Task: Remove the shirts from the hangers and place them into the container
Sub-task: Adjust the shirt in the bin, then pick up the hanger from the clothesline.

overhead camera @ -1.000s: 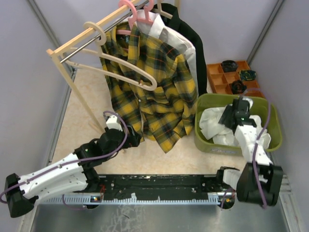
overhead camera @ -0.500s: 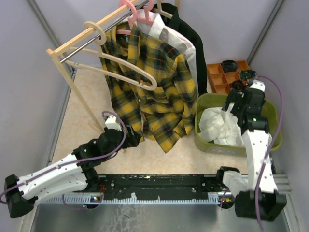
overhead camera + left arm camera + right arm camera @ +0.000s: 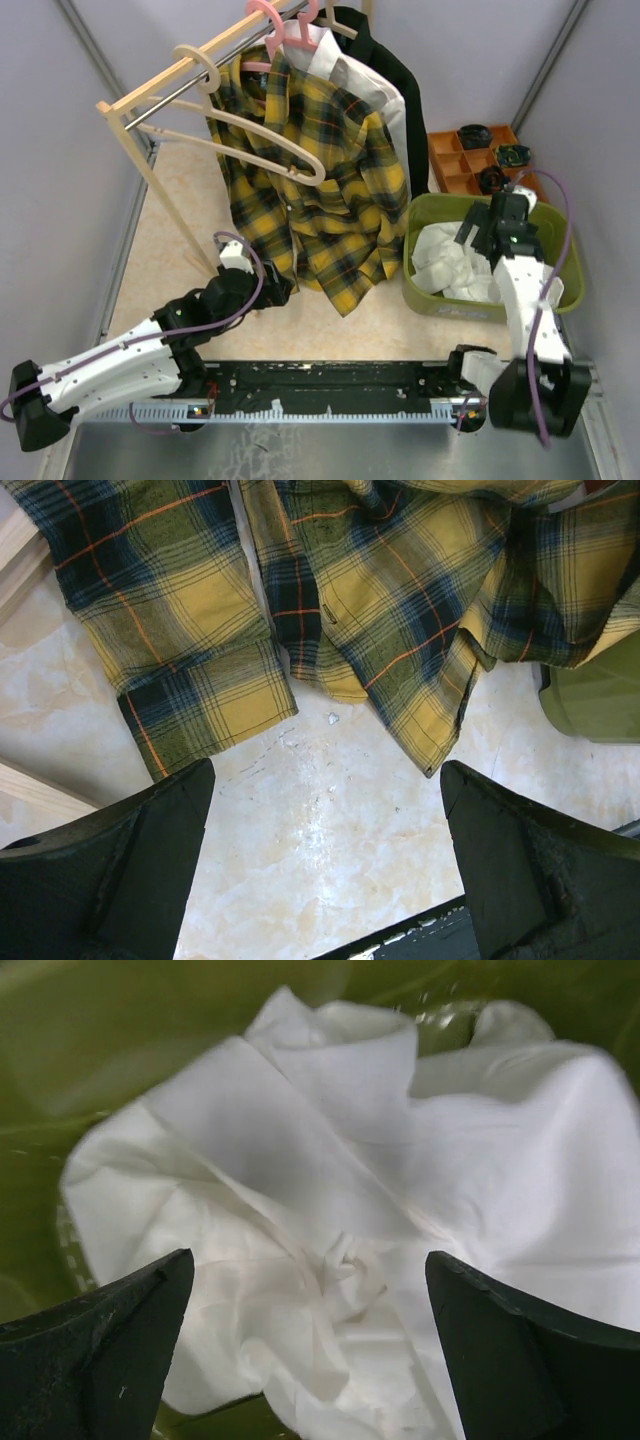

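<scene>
- No text, label, brand, number or sign can be read in any view.
- The pale toothed strip (image 3: 300, 409) at the table's (image 3: 390, 312) near edge is too small to show any markings.

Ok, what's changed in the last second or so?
The right claw opened wide and let go of the white shirt, which lies loose in the green basket. It rose toward the basket's far rim, then dipped back a little over the shirt. The left claw stayed open and parked below the plaid shirt, which hangs unmoved on the rack.
</scene>
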Tool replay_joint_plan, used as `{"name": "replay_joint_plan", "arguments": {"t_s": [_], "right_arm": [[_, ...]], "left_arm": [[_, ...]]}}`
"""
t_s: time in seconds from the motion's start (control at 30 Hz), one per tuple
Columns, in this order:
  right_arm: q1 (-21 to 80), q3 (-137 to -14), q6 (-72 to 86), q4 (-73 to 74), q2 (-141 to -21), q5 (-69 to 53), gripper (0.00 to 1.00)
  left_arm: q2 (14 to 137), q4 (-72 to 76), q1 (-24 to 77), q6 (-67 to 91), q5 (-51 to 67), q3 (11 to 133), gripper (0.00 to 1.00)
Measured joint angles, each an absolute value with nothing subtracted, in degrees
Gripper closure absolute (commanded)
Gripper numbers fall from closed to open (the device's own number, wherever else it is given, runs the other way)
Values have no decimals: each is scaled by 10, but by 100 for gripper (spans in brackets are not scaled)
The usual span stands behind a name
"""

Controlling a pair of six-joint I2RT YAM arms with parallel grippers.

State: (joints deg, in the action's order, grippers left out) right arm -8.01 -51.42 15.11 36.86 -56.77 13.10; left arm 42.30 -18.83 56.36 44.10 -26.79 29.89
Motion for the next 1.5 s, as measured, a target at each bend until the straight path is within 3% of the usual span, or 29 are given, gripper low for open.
{"name": "replay_joint_plan", "arguments": {"t_s": [0.23,0.3,0.47,0.63,0.8,0.9,1.07,1.17,1.33,1.5], "right_arm": [[-80,-494,194,314,-821,81,1],[-77,-510,198,325,-844,91,1],[-77,-520,201,354,-805,107,1],[-78,-558,177,376,-658,108,1],[-78,-571,150,301,-476,-37,1],[-78,-575,160,246,-424,-139,4],[-74,-628,220,185,-471,-318,8],[-42,-666,237,176,-514,-358,8],[63,-696,236,169,-544,-353,7],[176,-796,183,190,-607,-272,8]], "left_arm": [[427,-188,563,439,-268,299,1],[428,-189,563,437,-268,299,1],[433,-189,562,434,-268,299,1],[456,-172,561,432,-265,299,1],[493,-166,561,426,-256,300,1],[501,-166,559,425,-249,300,1],[502,-164,557,424,-239,300,1],[502,-162,556,424,-234,300,1],[505,-156,555,424,-229,300,1],[508,-155,555,424,-224,301,1]]}}
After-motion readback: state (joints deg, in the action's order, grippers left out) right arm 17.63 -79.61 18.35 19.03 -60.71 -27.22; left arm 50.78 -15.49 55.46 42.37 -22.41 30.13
